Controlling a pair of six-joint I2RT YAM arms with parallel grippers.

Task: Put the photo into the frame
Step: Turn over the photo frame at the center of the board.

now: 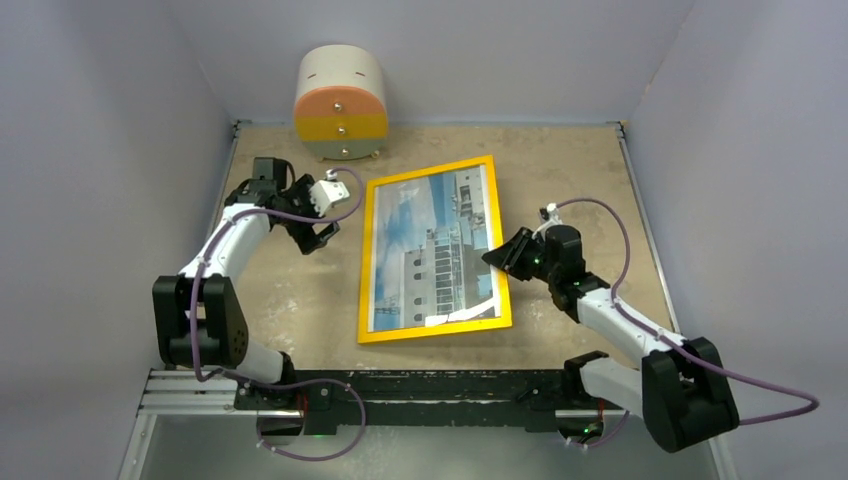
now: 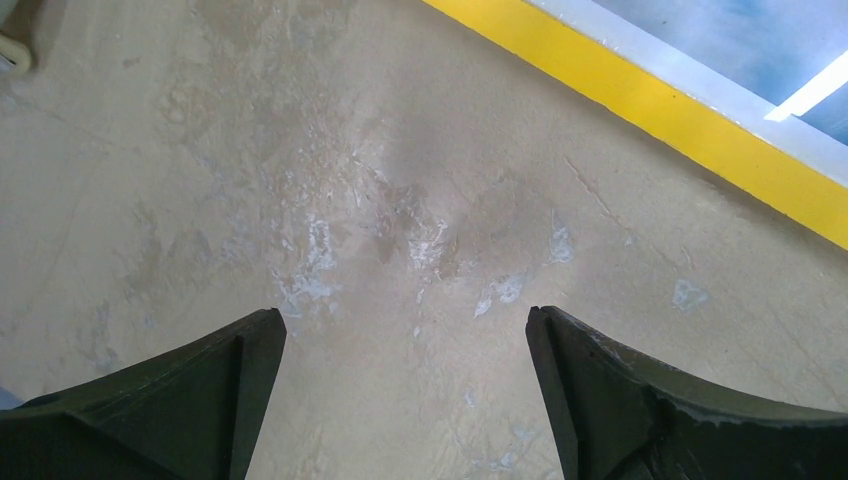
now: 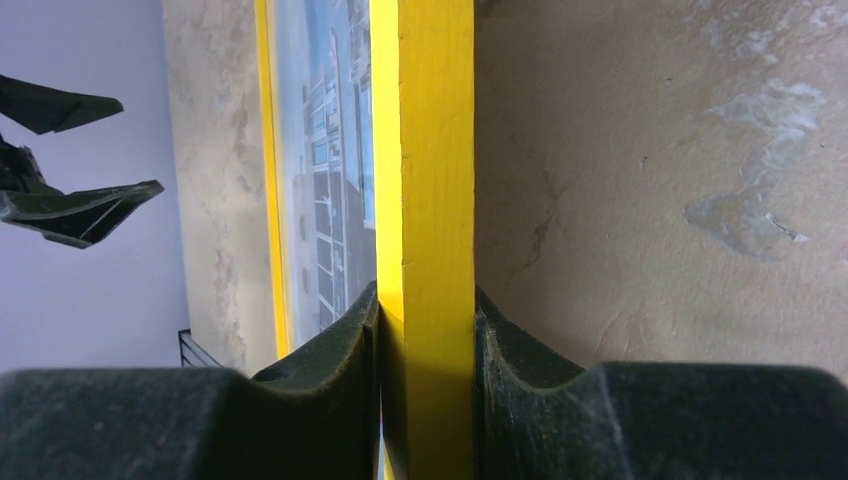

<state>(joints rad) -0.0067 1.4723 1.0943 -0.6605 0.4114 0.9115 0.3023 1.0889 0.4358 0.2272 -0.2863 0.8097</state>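
This is a robotics lab test cell. Plain pale lilac panels (image 1: 90, 150) wall in a scuffed beige table (image 1: 570, 170) at 9, 12 and 3 o'clock. At 6 o'clock a metal rail (image 1: 190, 385) carries the left arm (image 1: 225, 250) and right arm (image 1: 620, 325), trailing purple cables (image 1: 597, 201). A small pastel drawer unit (image 1: 340, 105) sits at 11 o'clock.

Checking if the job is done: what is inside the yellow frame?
The photo of sky and a white building fills the frame, face up. The right claw clamps the frame's right bar. Whatever lies under the print is covered.
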